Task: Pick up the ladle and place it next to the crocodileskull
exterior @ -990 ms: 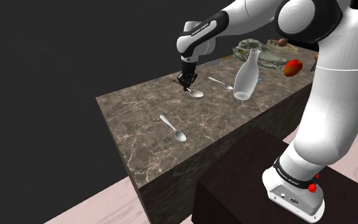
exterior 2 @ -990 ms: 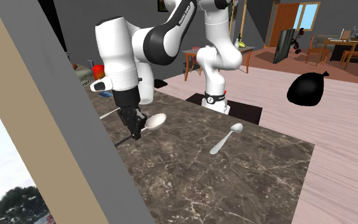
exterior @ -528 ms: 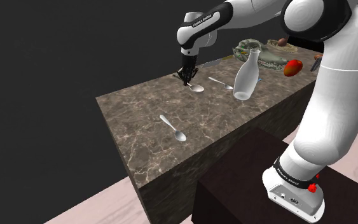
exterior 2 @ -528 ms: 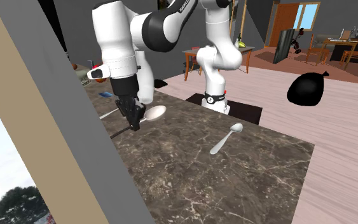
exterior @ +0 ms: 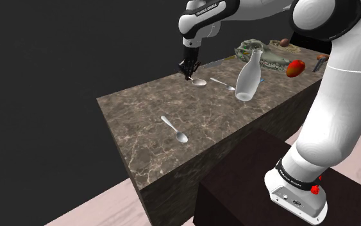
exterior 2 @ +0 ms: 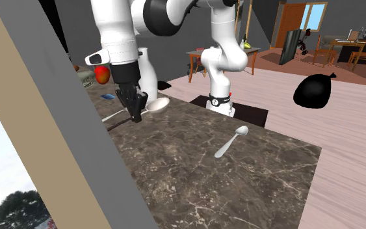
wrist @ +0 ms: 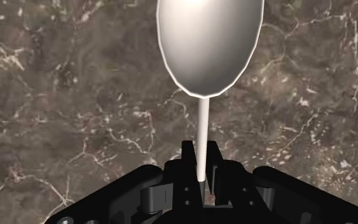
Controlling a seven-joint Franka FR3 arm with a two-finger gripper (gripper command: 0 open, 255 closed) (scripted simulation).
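Over the marble counter [exterior: 140, 122], well short of the skull [exterior: 265, 56] at its far end and near a clear bottle [exterior: 248, 80] with nothing visible inside, hangs the ladle [wrist: 209, 44]. It looks light, stiff and smooth, so probably slippery and bowl-heavy. The gripper [wrist: 201, 162] is clenched on its thin handle, a hold that may let it swivel.

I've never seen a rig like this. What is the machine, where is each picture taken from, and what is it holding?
It's a white robot arm on a box stand, with a black two-finger gripper. One camera looks from beside the stand, another faces it across the veined counter, a third rides on the hand. On the counter: a spoon, a second spoon, a clear bottle and a skull. The gripper is shut on the handle of a pale ladle.
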